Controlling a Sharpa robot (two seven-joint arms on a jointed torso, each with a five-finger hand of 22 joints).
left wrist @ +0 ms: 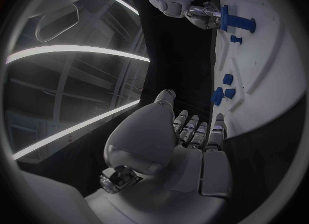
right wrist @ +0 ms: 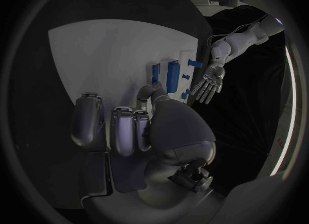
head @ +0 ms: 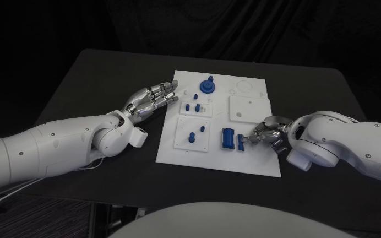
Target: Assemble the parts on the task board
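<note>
The white task board (head: 252, 160) lies mid-table. A round blue part with a peg (head: 207, 87) stands at its far end, and small blue pegs (head: 192, 107) stand in plates nearer the middle. A wide blue block (head: 228, 137) and a narrow blue bar (head: 240, 144) lie near the right edge. My right hand (head: 266, 133) hovers over the board beside them, fingers curled in with nothing inside, and its thumb (right wrist: 149, 91) reaches toward the end of the narrow bar (right wrist: 155, 73). My left hand (head: 151, 100) hovers with fingers stretched out at the board's left edge (left wrist: 270, 69), holding nothing.
One raised white plate sits on the board's right half, two on its left. Bare black tabletop (head: 95, 78) surrounds the board on every side. A black curtain hangs behind the table's far edge.
</note>
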